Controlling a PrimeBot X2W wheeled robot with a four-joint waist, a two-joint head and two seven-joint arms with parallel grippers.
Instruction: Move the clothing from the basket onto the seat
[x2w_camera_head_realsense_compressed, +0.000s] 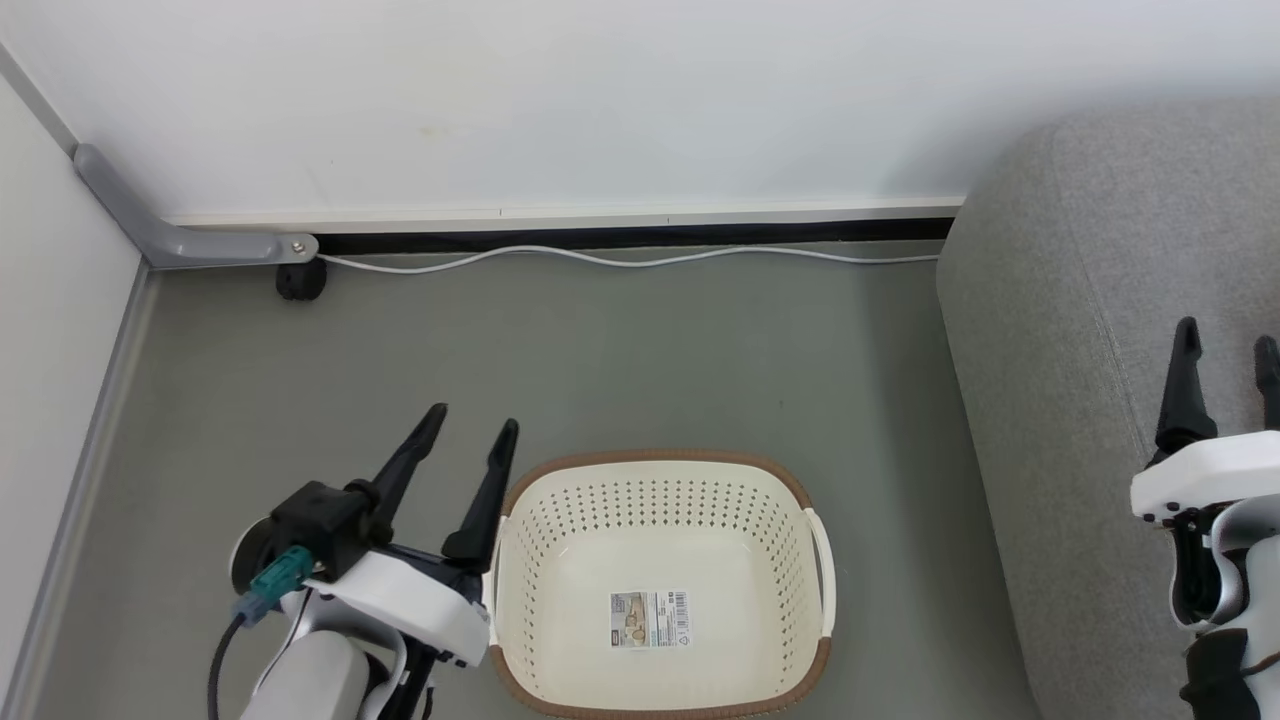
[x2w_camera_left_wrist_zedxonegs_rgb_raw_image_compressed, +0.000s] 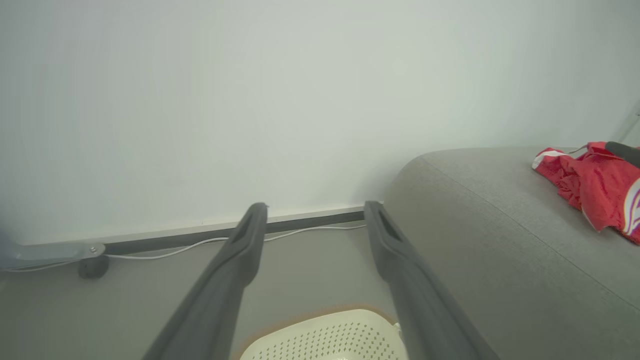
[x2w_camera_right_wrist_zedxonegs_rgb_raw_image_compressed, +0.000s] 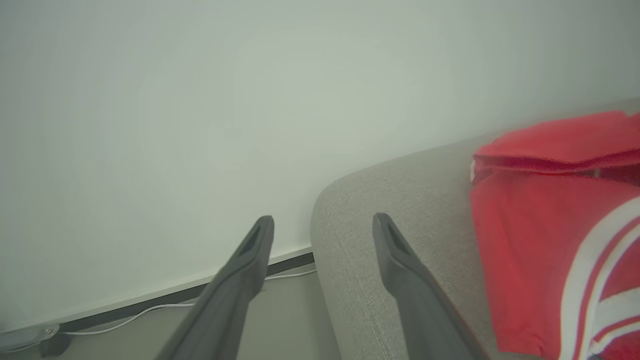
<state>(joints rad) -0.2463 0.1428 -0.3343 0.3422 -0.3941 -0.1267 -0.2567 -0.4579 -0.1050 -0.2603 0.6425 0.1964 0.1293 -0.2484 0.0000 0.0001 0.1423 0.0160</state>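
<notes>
nearest the robot, the basket (x2w_camera_head_realsense_compressed: 660, 500) sits on the grey floor (x2w_camera_head_realsense_compressed: 600, 350) with nothing in it but the label sticker (x2w_camera_head_realsense_compressed: 650, 618) on its bottom. so the emptying looks done, as far as these views reach. the clothing (x2w_camera_right_wrist_zedxonegs_rgb_raw_image_compressed: 540, 240), red with white stripes, lies bunched on the seat (x2w_camera_head_realsense_compressed: 1080, 300), off to the basket's right. little seems left, unless a garment lies somewhere out of view.

the left gripper (x2w_camera_head_realsense_compressed: 474, 418) hovers close by the basket's left rim, angled up and forward, its fingers apart and holding nothing. the right gripper (x2w_camera_head_realsense_compressed: 1228, 335) hangs over the seat's cushion, fingers spread and empty too, with the clothing just to its right in the right wrist view. beyond, a white cable (x2w_camera_head_realsense_compressed: 620, 258) runs along the foot of the wall (x2w_camera_head_realsense_compressed: 640, 100).
</notes>
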